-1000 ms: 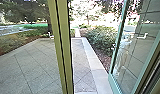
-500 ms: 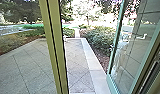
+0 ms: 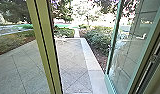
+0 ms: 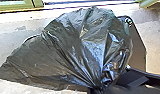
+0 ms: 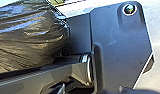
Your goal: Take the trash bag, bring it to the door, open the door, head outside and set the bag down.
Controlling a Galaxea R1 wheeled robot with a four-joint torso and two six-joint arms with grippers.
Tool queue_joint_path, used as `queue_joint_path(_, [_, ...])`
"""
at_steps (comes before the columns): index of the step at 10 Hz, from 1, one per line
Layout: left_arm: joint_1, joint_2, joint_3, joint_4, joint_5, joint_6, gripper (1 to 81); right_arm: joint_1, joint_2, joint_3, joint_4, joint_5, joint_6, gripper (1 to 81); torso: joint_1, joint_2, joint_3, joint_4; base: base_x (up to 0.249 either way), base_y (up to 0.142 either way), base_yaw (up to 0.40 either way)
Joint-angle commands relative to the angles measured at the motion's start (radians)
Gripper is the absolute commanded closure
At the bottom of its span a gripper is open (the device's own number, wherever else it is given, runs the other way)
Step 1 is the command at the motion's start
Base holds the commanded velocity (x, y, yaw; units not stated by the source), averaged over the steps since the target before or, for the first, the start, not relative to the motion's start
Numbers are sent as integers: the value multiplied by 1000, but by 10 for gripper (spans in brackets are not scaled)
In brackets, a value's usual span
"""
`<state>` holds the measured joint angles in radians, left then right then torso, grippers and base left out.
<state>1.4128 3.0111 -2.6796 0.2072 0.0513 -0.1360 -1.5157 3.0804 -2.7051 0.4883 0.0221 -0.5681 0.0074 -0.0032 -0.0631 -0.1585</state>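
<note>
A bulging black plastic bag [image 4: 78, 50] is being clamped, seemingly firmly, by the left gripper [image 4: 99, 88]; snags on green framing [image 4: 17, 7] beyond are being risked by swinging.

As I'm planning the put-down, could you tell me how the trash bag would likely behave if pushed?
The trash bag would probably crumple rather than stay stiff, given its many creases. Its glossy surface suggests it may be somewhat slippery.

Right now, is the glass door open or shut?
Open: the glass door stands angled outward, with a wide gap showing paving between it and the yellow-green post.
</note>
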Motion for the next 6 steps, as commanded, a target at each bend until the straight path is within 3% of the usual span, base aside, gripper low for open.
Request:
queue_joint_path(1, [-57,-1,3,8,47,-1,811,39,10,7,-10,-73,-7,10,0,0,0,0,0,-133,0])
queue_joint_path(6, [-57,2,3,9,48,-1,811,38,10,5,-10,-73,-7,10,0,0,0,0,0,-137,0])
